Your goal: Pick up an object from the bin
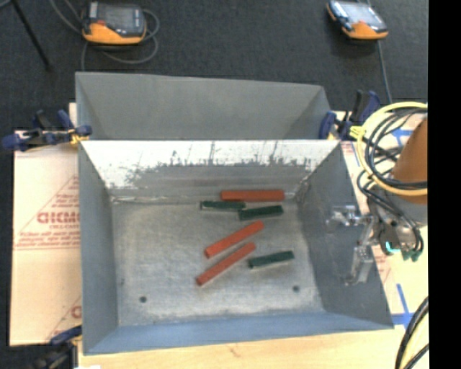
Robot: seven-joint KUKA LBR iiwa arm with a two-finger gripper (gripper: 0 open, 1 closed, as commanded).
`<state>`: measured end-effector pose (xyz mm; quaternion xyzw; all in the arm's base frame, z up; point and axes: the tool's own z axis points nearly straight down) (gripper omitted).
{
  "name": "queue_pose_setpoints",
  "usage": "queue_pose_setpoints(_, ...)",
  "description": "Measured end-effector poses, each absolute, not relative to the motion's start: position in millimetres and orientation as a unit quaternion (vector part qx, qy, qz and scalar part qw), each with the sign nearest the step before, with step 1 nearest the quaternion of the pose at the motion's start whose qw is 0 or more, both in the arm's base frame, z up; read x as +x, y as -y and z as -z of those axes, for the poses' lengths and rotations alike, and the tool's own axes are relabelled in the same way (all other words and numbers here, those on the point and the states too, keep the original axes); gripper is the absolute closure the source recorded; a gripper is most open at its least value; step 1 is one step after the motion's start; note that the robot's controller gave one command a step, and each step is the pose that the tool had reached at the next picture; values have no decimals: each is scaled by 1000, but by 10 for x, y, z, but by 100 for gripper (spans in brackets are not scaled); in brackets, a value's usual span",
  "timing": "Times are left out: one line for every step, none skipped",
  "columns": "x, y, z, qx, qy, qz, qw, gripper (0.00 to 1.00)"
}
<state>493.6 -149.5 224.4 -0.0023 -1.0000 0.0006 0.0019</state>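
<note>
Print in view, none of it readable

The cardboard sheet (43, 274) lying just left of the grey bin (97, 288) carries red print (61, 218). It shows a row of large block letters between slanting red lines, with a line of smaller letters beneath, all too blurred to spell out. Two orange-and-black devices (114, 21) (356, 18) beyond the bin have screens too small to read.

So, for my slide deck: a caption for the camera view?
Gripper over the grey bin's right wall; three orange sticks and three green sticks lie on its floor.
</note>
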Motion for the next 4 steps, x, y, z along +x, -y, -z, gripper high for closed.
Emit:
queue_pose_setpoints(5070, 668, -694, 156, 988, -1, -3, 0)
queue_pose_setpoints(5490, 172, -1031, 157, 988, 0, -5, 0)
queue_pose_setpoints(5825, -144, -1182, 206, 979, 0, -4, 0)
queue_pose_setpoints(5673, -256, -677, 222, 975, 0, 0, 0)
